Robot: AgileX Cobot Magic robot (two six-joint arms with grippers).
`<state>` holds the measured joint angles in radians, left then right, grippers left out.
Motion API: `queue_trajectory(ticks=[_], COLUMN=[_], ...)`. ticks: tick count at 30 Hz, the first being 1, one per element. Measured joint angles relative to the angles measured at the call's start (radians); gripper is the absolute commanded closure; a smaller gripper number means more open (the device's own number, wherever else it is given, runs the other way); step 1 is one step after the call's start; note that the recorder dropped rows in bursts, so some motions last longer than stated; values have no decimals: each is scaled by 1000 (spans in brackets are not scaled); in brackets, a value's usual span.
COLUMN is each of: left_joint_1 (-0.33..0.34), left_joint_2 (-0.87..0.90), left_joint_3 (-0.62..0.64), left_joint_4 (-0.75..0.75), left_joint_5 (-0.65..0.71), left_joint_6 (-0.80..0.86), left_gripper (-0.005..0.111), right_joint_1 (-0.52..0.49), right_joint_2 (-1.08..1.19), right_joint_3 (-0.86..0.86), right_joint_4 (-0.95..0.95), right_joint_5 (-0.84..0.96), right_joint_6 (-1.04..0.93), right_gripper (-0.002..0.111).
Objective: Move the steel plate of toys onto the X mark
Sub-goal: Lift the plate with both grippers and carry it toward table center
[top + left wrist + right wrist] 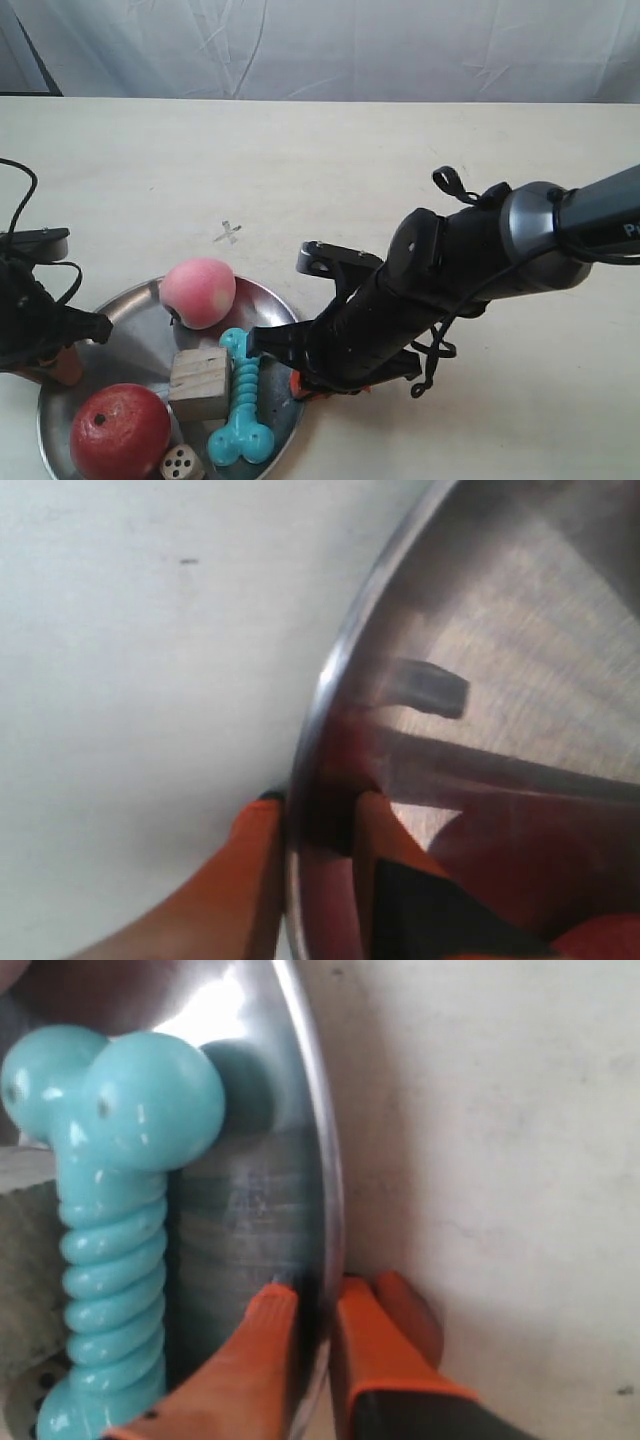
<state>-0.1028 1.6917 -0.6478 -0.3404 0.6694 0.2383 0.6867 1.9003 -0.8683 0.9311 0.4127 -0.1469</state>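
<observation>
The steel plate point(140, 312) looks hard, shiny and slippery, so the left gripper point(318, 820) and right gripper point(315, 1295) each pinch its thin rim on opposite sides.

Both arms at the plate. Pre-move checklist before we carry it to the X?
1. Left end effector on the steel plate rim: ok, fingers pinch it from both sides.
2. Right end effector on the opposite rim: ok, pinching beside the bone.
3. Toys contained: ok; apple, peach, cube, die and bone all sit inside the rim.
4. X mark in sight: ok, uncovered, just beyond the peach side of the plate.
5. Path to the X mark: ok, bare table between.
6. Plate off the table: cannot tell.
</observation>
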Motion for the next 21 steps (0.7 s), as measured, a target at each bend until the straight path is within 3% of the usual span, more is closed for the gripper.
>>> queue_trajectory(ticks=[11,21], left_joint_1=[2,7], left_joint_2=[0,20], left_joint_3=[0,-52], left_joint_4=[-12,4], left_joint_5=[-11,71], left_joint_6=[48,124], left_gripper=[107,107], right_joint_1=[-7,-7], right_joint_2=[4,11], right_joint_3=[2,8], right_joint_4=[58,118], right_joint_5=[34,205], right_joint_6=[0,7], right_gripper=[109,109])
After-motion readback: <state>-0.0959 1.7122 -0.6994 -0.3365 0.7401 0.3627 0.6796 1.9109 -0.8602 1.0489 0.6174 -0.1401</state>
